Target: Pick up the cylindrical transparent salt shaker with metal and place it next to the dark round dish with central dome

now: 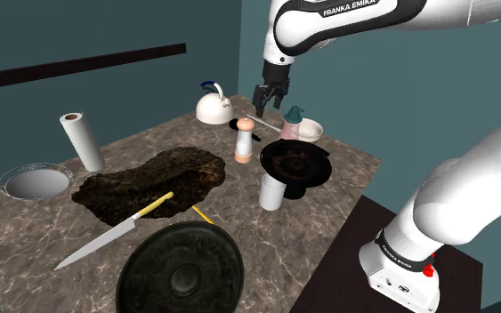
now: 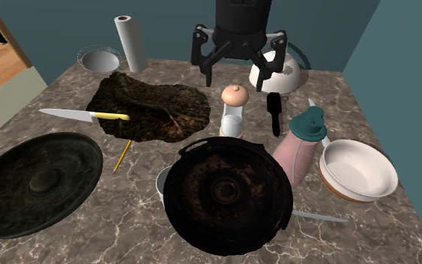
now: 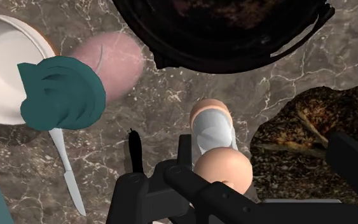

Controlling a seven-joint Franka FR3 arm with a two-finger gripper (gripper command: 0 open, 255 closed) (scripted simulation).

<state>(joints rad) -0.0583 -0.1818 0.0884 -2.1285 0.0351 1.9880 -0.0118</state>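
Hovering claw (image 2: 237, 75) spread wide, empty; salt shaker (image 2: 234, 111) upright directly beneath it, lined up for a top-down grasp.

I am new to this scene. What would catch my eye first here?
The black gripper hangs open above a shaker with a peach cap, near the middle of the marble table. In front of it in the second exterior view sits a big dark pan, and at that view's left a dark round dish with a central dome.
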